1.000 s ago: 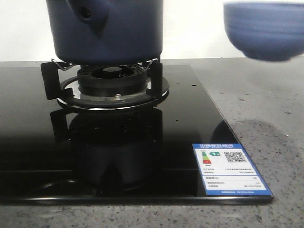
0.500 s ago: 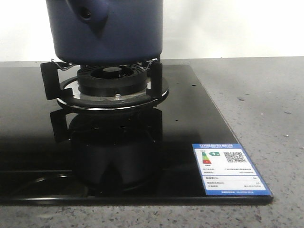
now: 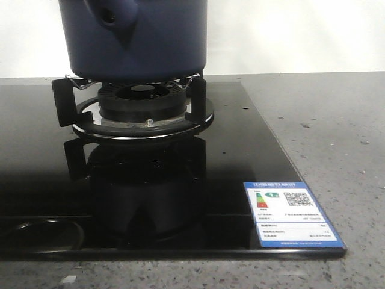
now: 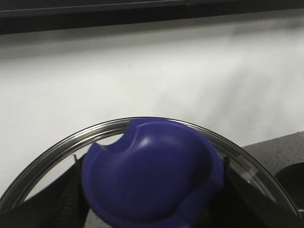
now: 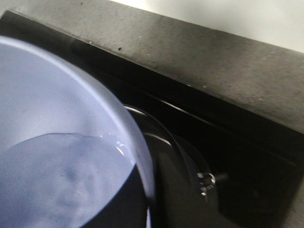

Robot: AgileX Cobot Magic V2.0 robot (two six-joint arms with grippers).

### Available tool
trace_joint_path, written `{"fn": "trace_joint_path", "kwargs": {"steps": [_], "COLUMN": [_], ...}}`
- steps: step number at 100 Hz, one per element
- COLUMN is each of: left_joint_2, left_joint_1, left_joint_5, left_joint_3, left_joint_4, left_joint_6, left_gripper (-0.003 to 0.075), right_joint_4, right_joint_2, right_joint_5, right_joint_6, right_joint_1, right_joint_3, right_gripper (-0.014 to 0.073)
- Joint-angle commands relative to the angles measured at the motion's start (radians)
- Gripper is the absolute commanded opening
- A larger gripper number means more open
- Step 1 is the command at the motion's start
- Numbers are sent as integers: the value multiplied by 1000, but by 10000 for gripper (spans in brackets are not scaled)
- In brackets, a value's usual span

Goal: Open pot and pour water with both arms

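Note:
The dark navy pot [image 3: 138, 42] stands on the burner [image 3: 142, 99], its handle stub [image 3: 114, 18] facing me and its top cut off by the front view. No gripper shows there. In the left wrist view my left gripper [image 4: 152, 194] is shut on the blue knob [image 4: 152, 175] of a glass lid with a metal rim [image 4: 52, 149], held in the air before a white wall. The right wrist view is filled by a light blue bowl [image 5: 57, 95] holding water [image 5: 47, 185], tilted over the pot's dark rim [image 5: 159, 126]. My right fingers grip the bowl's rim.
A black glass cooktop [image 3: 240, 138] lies on a grey speckled counter [image 3: 337, 120]. An energy label sticker [image 3: 292, 214] sits at the cooktop's front right corner. A ring-shaped reflection [image 3: 42, 232] shows in the glass at the front left.
The light blue bowl, at the upper right of the front view a second ago, has left that view. A ring-shaped reflection has come into the cooktop's front left. The pot has not moved.

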Motion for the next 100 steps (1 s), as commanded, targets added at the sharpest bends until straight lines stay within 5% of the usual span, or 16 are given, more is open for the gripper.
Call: {"fn": "trace_joint_path", "kwargs": {"steps": [1, 100], "left_joint_2": [-24, -24], "left_joint_1": [8, 26], "left_joint_5": [-23, -7], "left_joint_3": [-38, -38], "left_joint_4": [-64, -64], "left_joint_6": [-12, -12], "left_gripper": [358, 358], "right_joint_4": [46, -101], "right_joint_2": [-40, -57], "right_joint_5": [-118, -428], "right_joint_6": [4, -153], "right_joint_1": [18, 87], "right_joint_3": [-37, -35], "right_gripper": [-60, -42]}}
